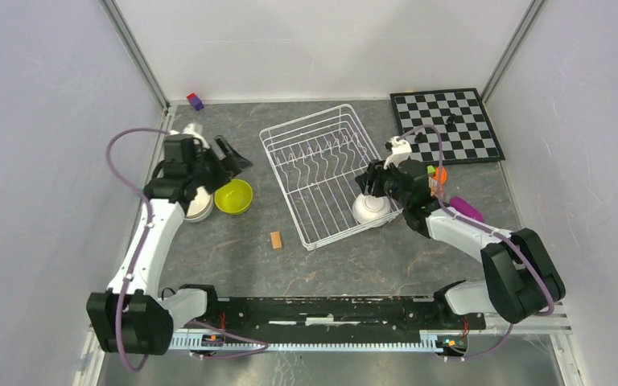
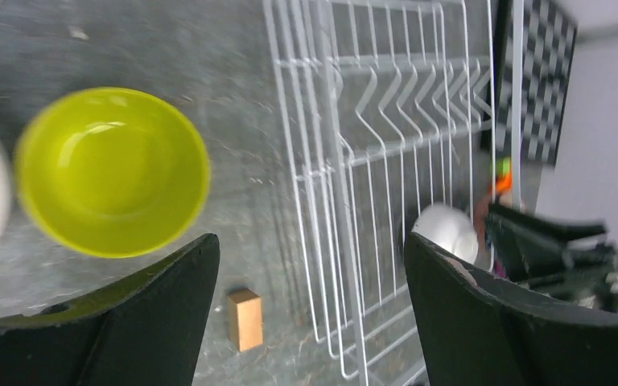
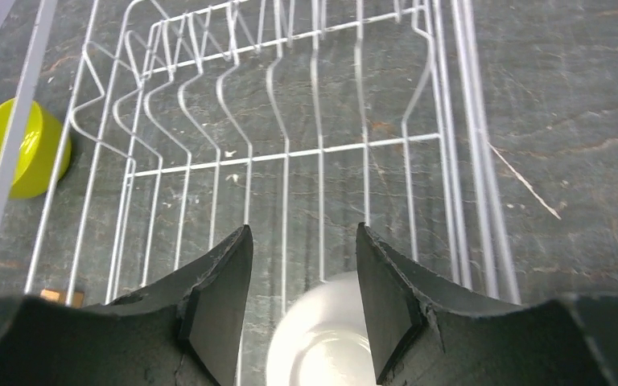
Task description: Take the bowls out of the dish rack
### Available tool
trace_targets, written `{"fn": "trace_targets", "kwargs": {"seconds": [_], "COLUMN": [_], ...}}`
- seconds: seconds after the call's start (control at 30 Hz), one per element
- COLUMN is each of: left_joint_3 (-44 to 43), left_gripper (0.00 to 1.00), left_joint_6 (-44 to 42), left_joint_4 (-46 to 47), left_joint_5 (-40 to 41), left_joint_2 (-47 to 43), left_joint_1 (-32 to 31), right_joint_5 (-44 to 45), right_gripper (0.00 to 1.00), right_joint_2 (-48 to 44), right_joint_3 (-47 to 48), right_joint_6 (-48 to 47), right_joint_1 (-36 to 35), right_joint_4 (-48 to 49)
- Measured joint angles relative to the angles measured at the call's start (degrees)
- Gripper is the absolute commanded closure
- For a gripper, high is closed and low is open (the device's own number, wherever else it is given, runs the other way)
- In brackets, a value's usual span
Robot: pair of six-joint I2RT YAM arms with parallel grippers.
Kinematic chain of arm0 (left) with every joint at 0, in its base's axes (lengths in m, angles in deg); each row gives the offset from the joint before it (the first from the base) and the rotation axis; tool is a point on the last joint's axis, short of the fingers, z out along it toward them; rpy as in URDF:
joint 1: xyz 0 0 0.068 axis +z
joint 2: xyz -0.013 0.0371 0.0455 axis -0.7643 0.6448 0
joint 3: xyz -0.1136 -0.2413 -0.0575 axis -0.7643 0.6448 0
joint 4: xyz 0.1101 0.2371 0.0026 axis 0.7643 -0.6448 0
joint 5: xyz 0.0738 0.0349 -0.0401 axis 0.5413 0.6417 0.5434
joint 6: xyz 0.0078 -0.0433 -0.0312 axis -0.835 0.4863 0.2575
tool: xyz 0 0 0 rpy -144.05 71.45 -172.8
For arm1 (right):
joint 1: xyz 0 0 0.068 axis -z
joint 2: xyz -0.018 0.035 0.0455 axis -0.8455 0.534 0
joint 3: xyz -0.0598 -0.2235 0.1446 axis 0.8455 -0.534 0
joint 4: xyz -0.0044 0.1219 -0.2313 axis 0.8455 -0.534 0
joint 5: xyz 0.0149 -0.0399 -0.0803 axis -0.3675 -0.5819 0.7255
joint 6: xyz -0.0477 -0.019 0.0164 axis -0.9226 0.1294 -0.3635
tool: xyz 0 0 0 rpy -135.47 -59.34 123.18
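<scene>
Since the one white bowl (image 1: 370,209) left in the dish rack (image 1: 304,119) sits in the rack's lower-right corner, a finger could snag a wire and drag the rack. Being round, the bowl has no long axis, and its mouth seems to face down. The right gripper (image 3: 304,233) is half open above it and holds nothing. The left gripper (image 2: 310,241), wide open and empty, hovers beside the lime-yellow bowl (image 2: 113,169).

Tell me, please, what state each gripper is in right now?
Left gripper: open, holding nothing.
Right gripper: partly open with a white bowl below its fingers; it does not grip the bowl.
</scene>
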Motion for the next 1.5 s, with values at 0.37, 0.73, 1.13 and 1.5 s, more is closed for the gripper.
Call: {"fn": "trace_targets", "kwargs": {"seconds": [0.37, 0.73, 1.13, 1.5], "left_joint_3": [-5.01, -4.24, -3.61, -3.45], "left_gripper": [0.06, 0.05, 0.05, 0.04], "left_joint_6": [-2.27, -3.67, -5.42, -7.08], "left_joint_4": [-0.13, -0.17, -0.2, -1.44], "left_joint_5": [3.1, 5.38, 3.02, -0.44], "left_joint_2": [8.35, 7.26, 5.49, 4.87], "left_joint_1": [-18.29, -19.5, -19.61, -19.8], "right_joint_5": [14.45, 23.04, 18.84, 6.97], "right_gripper": [0.5, 0.71, 0.57, 0.55], "right_joint_2": [-1.22, -3.72, 3.15, 14.27], "right_joint_3": [10.29, 10.34, 15.47, 27.5], "right_joint_6": [-3.54, -6.86, -11.04, -10.25], "right_joint_1": [-7.61, -8.74, -8.85, -11.8], "right_joint_4": [-22.14, -32.15, -36.68, -34.27]}}
